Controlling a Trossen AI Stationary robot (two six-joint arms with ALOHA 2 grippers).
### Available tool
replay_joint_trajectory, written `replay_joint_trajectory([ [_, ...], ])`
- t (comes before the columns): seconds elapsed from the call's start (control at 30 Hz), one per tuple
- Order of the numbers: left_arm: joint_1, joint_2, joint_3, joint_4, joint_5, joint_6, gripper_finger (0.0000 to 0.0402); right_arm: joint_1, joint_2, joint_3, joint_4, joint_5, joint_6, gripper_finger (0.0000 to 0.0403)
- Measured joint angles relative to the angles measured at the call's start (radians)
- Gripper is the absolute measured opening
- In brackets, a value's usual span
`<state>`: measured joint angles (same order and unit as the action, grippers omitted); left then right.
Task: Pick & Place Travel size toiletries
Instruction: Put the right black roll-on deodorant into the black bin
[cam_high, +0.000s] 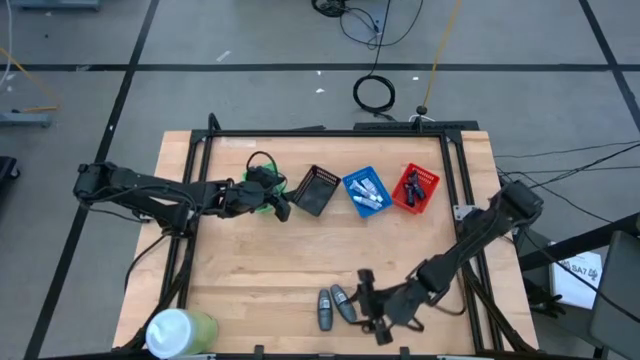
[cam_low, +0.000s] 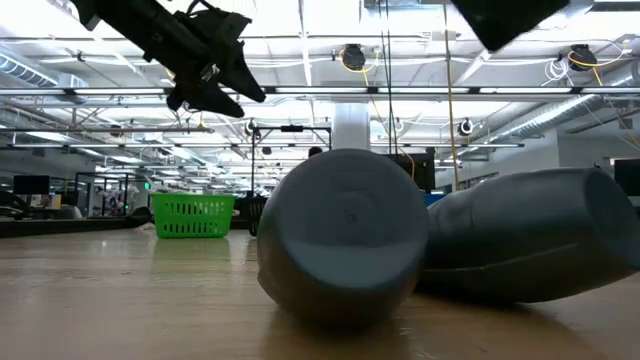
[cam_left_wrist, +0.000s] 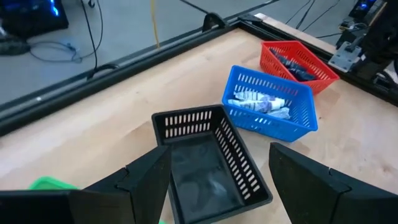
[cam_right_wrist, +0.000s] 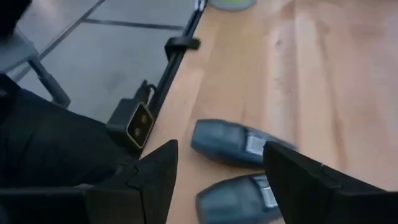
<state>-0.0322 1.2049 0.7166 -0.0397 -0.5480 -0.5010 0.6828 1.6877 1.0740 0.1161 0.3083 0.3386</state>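
Pale wood-plank tabletop (cam_high: 260, 270) carries two smooth grey oval bottles (cam_high: 335, 306) lying side by side at its near edge. Right hand (cam_right_wrist: 221, 177) hangs spread and empty just beside them; left hand (cam_left_wrist: 217, 180), parted and empty, hovers beside the slatted black plastic basket (cam_left_wrist: 205, 155).

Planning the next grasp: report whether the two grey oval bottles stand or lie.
Lying down: both grey oval bottles rest lengthwise on the wooden table, side by side.

Overhead straight down on the whole tabletop (cam_high: 300, 270); table-level close behind the two grey bottles (cam_low: 345, 235), shared with the right wrist.
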Motion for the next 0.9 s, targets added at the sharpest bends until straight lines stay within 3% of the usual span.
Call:
replay_joint_trajectory([
  [0.37, -0.032, 0.0, 0.0, -0.023, -0.001, -0.105, 0.0267, -0.011, 0.221, 0.022, 0.085, -0.127, 0.123, 0.0226],
  [0.63, -0.056, 0.0, 0.0, -0.04, -0.002, -0.111, 0.0267, -0.028, 0.171, 0.019, -0.075, -0.117, 0.158, 0.0226],
  [0.77, -0.056, 0.0, 0.0, -0.04, -0.002, -0.109, 0.0267, -0.028, 0.108, 0.02, -0.094, -0.063, 0.103, 0.0226],
  [0.9, -0.056, 0.0, 0.0, -0.04, -0.002, -0.107, 0.0267, -0.029, 0.031, 0.02, -0.205, 0.064, 0.045, 0.0226],
])
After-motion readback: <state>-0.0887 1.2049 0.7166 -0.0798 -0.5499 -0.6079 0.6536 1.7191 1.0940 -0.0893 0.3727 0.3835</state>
